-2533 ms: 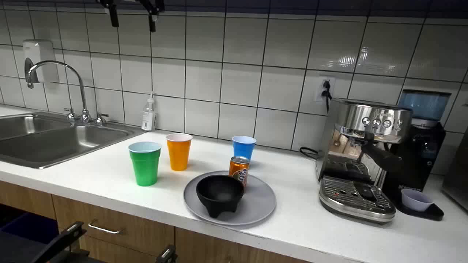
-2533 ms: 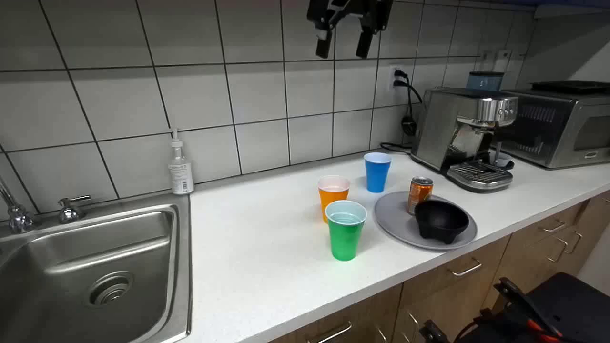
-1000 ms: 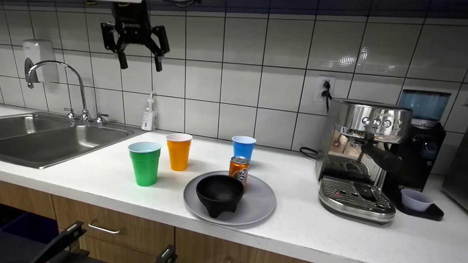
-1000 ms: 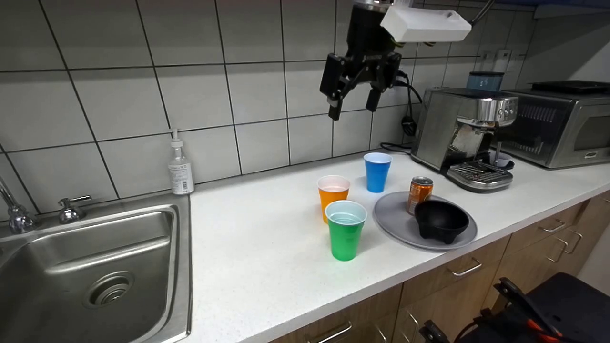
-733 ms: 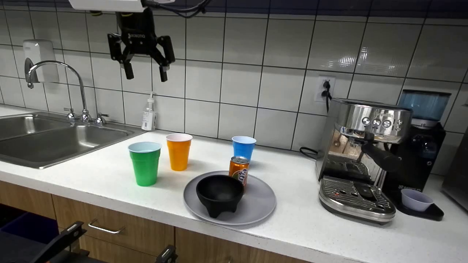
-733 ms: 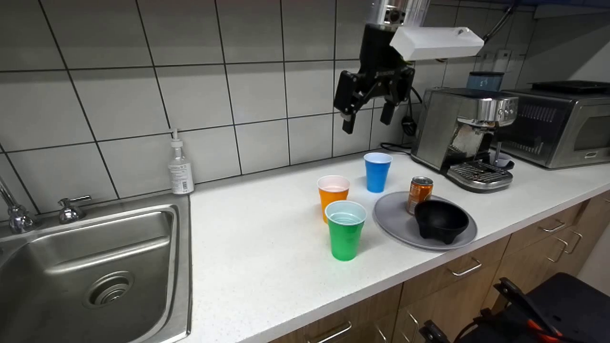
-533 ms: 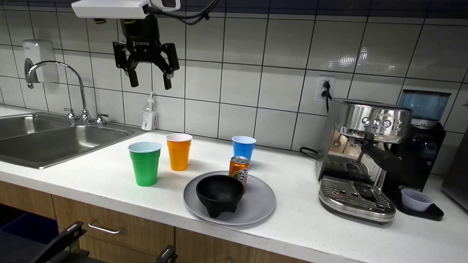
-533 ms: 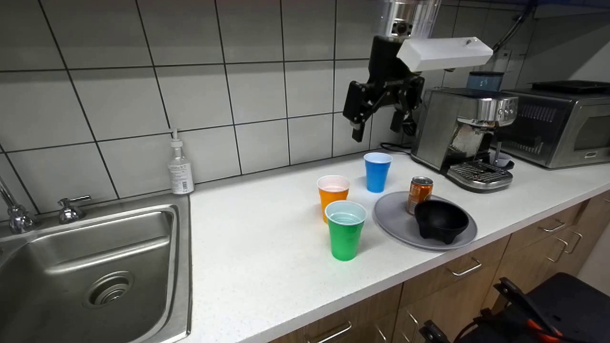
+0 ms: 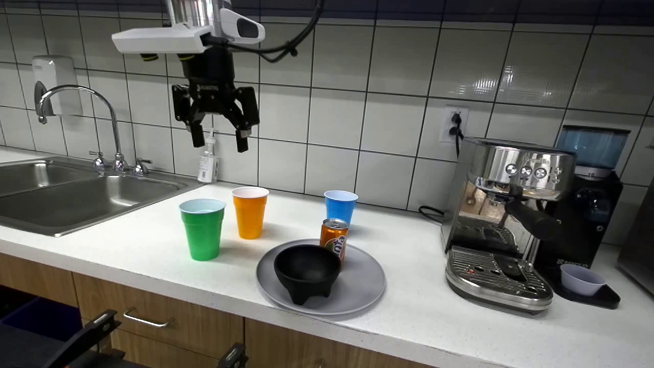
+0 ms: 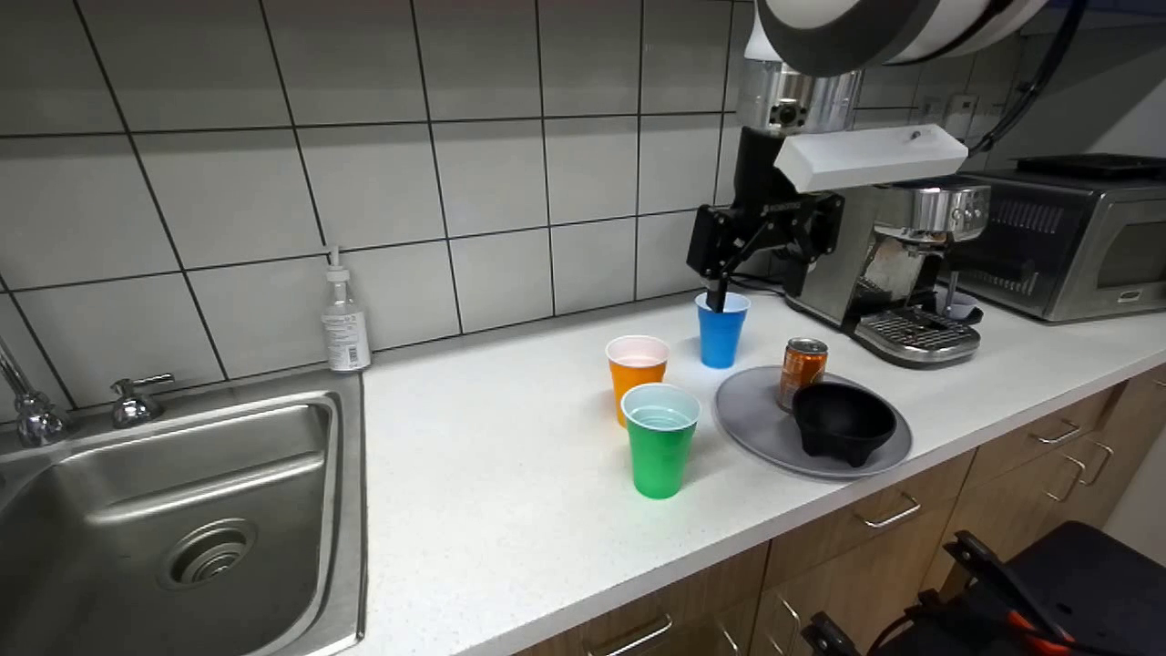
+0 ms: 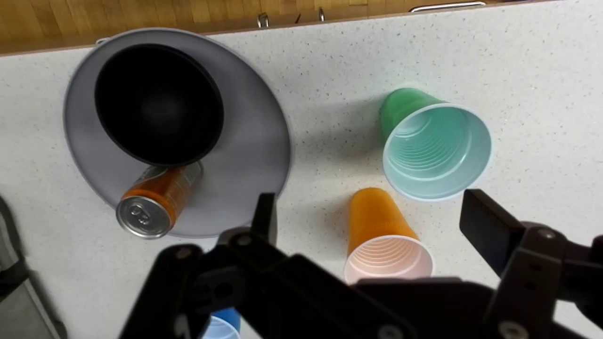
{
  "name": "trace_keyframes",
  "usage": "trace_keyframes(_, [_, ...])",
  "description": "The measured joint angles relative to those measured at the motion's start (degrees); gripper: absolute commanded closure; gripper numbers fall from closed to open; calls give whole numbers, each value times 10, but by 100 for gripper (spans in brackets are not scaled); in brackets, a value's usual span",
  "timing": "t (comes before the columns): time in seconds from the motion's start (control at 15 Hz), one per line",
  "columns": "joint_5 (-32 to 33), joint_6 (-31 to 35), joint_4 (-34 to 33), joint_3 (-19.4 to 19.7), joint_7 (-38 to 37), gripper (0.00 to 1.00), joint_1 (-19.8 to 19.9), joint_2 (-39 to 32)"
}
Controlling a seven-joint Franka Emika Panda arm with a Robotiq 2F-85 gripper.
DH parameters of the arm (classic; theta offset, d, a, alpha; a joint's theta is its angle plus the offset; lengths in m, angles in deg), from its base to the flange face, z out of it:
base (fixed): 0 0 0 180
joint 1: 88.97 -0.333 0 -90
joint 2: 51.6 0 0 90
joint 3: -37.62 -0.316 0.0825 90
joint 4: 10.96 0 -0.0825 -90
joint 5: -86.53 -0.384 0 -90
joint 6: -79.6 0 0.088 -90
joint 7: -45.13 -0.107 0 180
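Running along the tiled wall (image 10: 492, 164), the worktop (image 10: 510, 547) is topped by a grey plate (image 9: 365, 283), laid flat, perhaps as a shared rest. Above, the hand (image 9: 219, 144) is held pointing down, its jaws spread wide and nothing gripped. The black bowl (image 9: 306, 268) is propped off the plate by stubby legs. The green cup (image 9: 203, 232) and the orange cup (image 9: 249, 217) are stood upright on the worktop, the latter framed between the jaws in the wrist view; the blue cup (image 9: 340, 207) is set between plate and wall. The orange can (image 9: 333, 237) is stood upright beside the bowl.
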Motion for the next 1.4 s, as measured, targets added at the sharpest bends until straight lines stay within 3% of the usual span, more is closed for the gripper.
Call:
trace_keyframes(0.8, [35, 61, -1, 4, -98, 0, 56, -121])
trace_keyframes(1.4, [87, 115, -36, 45, -163, 0, 73, -230])
